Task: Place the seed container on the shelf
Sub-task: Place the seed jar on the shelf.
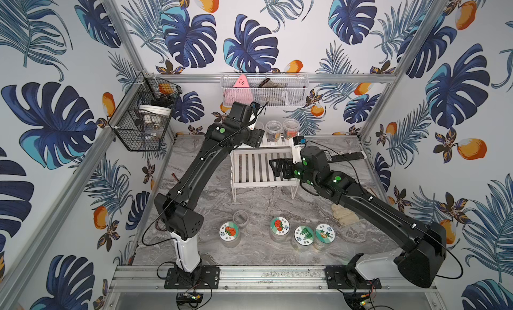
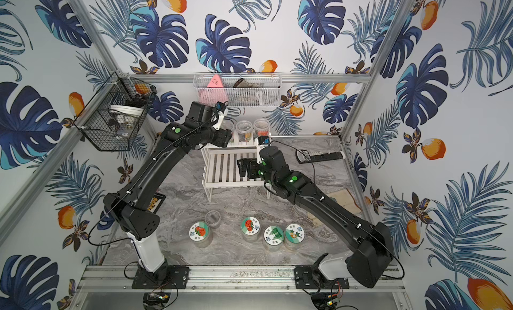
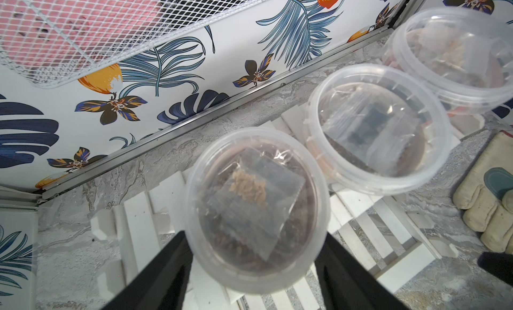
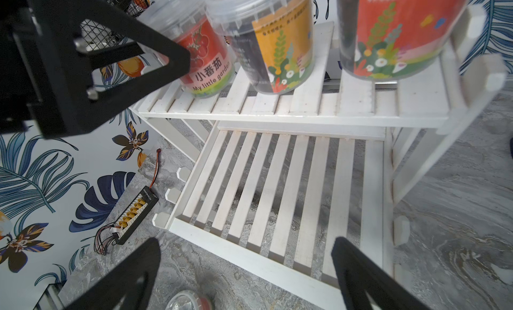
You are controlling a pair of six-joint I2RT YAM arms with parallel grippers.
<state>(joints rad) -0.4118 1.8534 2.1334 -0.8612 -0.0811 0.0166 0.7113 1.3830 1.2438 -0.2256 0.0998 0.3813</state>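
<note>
Left gripper (image 3: 254,235): two black fingers (image 3: 166,267) flank the seed container (image 3: 258,208), one on each side, tight against its rim. I cannot tell whether they press on it or merely touch.

Seed container: a round clear plastic tub with a clear snap lid. Through the lid, a small transparent bag of tan seeds lies over dark brown fill. In the right wrist view its side (image 4: 205,59) carries a red label with tomatoes, the characters "小番茄", and "My little garden" on a green band. It stands upright with its base on the slats of the upper tier of the white slatted two-tier shelf (image 4: 277,189). It is the end of a row of three, on the left arm's side.

Neighbours on the same tier:
- Just beside it, a clear tub with a yellow-orange flower label (image 4: 277,45).
- Next along, a clear tub with a red flower label (image 4: 402,31). Its small print is unreadable.

Right gripper (image 4: 245,242): jaws wide apart with nothing between them, hanging over the lower tier, which is bare.

On the grey marble-pattern tabletop (image 1: 249,256), near the front, stand four tubs with printed round lids (image 1: 303,235) and one clear tub (image 1: 240,217). The lid writing is too small to read.
</note>
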